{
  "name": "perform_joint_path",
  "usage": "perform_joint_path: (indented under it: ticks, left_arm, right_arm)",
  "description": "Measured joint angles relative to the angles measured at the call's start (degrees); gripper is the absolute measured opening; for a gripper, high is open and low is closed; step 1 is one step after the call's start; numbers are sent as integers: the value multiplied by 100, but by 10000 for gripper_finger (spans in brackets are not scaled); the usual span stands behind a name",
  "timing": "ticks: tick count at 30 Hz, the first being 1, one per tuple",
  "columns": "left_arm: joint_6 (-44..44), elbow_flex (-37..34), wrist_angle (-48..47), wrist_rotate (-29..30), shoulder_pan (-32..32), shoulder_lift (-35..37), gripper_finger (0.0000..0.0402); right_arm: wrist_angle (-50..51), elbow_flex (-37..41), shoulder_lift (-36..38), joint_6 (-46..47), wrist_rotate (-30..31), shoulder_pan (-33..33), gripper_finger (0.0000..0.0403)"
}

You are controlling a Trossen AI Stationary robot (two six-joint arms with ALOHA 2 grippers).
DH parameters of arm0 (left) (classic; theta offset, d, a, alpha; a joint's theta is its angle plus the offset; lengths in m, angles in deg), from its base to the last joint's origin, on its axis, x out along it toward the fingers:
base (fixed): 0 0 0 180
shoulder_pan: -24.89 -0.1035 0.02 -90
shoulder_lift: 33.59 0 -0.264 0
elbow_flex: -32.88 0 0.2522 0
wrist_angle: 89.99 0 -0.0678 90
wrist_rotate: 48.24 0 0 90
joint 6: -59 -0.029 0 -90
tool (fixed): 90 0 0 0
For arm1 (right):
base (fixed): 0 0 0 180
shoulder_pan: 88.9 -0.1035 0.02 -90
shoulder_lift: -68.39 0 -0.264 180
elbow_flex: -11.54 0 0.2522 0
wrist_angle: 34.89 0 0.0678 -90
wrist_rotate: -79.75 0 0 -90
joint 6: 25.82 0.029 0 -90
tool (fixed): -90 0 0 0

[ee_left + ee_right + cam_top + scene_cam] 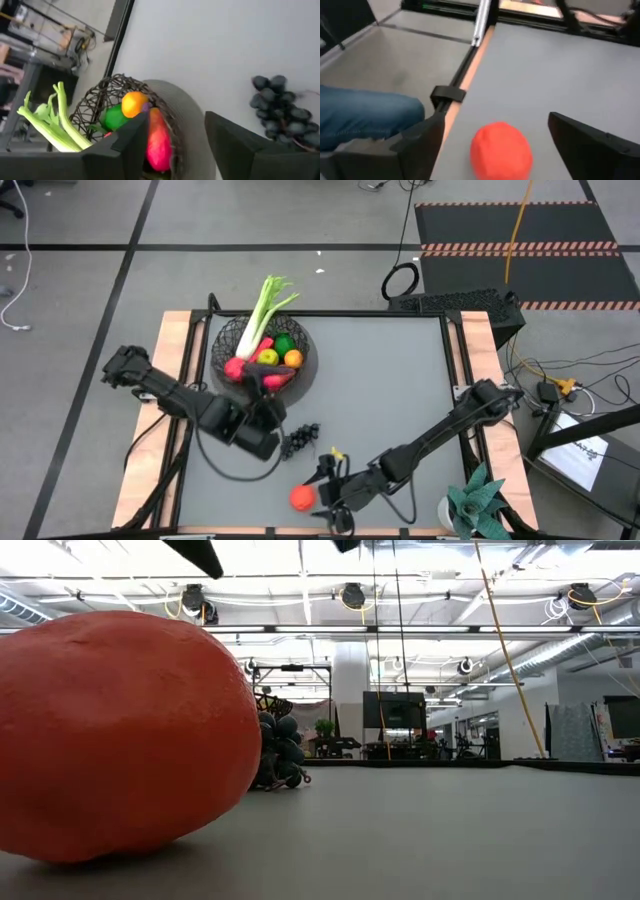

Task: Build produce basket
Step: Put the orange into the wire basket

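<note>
Our right gripper (495,137) hangs unclenched, straddling the round red-orange toy fruit (302,498) at six o'clock for pickup; our left gripper (172,145), empty and spread, hovers by the black wire-mesh basket (225,340).

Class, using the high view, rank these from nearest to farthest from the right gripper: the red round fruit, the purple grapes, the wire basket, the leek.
Measured from the right gripper, jaws open, at the table's near edge:
1. Red round fruit: right beside the gripper, on the table.
2. Purple grapes: mid-table, by the left arm.
3. Wire basket: far left part of the table.
4. Leek: leaning out over the basket's far rim.
</note>
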Motion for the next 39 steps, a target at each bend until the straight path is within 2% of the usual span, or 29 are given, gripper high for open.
perform_joint_path:
  ticks: [3,6,11,15,20,27,32,39]
  left_arm:
    - [58,-223,9,254,306,0,173]
    - [39,-478,228,264,399,24,150]
    - [-472,-1152,1289,-252,427,451,125]
    - [-750,-1710,2088,-281,410,996,120]
    - [-875,-2168,2639,-307,446,1571,120]
    - [-926,-2278,2796,-304,539,1780,120]
    - [-1150,-2276,3033,-305,545,1783,120]
    - [-1299,-2276,3189,-303,545,1781,120]
  right_arm:
    - [16,-132,-200,-11,-128,48,373]
    - [27,-149,-305,-11,-147,119,395]
    - [-31,-149,-452,7,-551,278,396]
    - [-71,-145,-650,40,-707,377,399]
    - [-222,-144,-821,138,-851,482,399]
    - [-181,-78,-826,201,-875,539,399]
    - [-180,115,-826,529,-1158,590,399]
    - [-698,332,-826,549,-1446,677,394]
